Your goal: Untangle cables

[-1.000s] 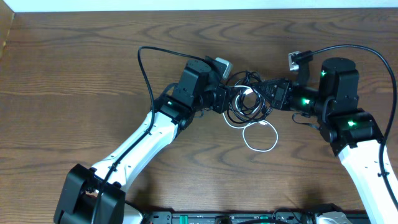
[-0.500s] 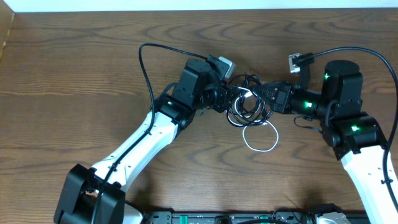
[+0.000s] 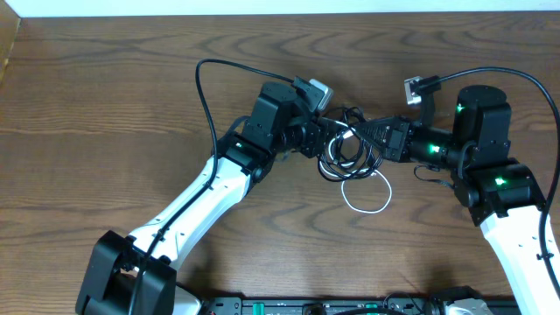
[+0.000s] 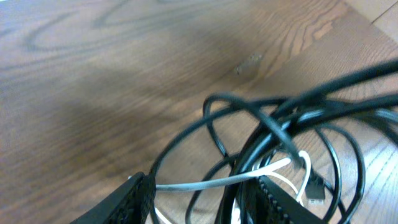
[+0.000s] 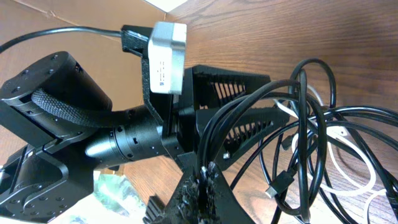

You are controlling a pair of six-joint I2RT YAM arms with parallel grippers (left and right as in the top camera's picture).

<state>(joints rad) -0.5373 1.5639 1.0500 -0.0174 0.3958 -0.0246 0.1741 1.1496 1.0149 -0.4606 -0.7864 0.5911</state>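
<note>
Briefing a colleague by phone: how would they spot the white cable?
On the wooden table, find the tangled bundle between the left gripper and right gripper. The white cable loops out of it onto bare wood, the only pale cord among black ones.

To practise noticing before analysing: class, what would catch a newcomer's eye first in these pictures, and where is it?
A knot of black cables sits just above centre in the overhead view. The right fingers are shut on some of them, coming in from the right. The left fingers stand open on the knot's other side, with a white cord running between them.
</note>
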